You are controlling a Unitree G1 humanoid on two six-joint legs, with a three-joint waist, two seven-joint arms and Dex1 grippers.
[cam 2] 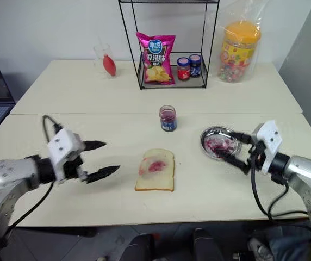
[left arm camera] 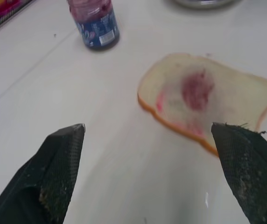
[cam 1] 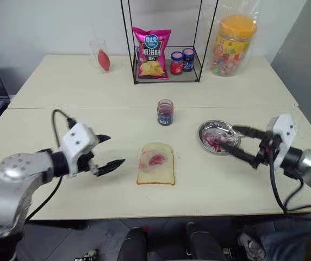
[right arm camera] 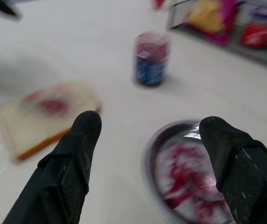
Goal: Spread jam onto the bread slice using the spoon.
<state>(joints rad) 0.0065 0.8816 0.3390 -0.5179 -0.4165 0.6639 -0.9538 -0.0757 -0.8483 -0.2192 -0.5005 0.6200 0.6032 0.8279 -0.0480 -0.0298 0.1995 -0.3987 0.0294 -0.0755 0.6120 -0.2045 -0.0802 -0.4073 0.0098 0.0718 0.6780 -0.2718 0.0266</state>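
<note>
You have a chip bag (cam 1: 151,53) and two capped jars (cam 1: 182,61) in the far wire rack (cam 1: 166,41), a candy tub (cam 1: 232,44) far right, and a metal dish (cam 1: 217,136) on the desk (cam 1: 63,87).

Even, bright indoor light over my table (cam 1: 210,185), seemingly from overhead; shadows soft, short. Head views fairly sharp, slightly washed out. Glare on metal dish (cam 1: 203,130) rim and on plastic wrap round candy jar (cam 1: 232,43). My left wrist view mildly smeared, bread slice (left arm camera: 208,100) soft-edged. My right wrist view heavily blurred: small jam jar (right arm camera: 151,58), dish, bread all streaked.
</note>
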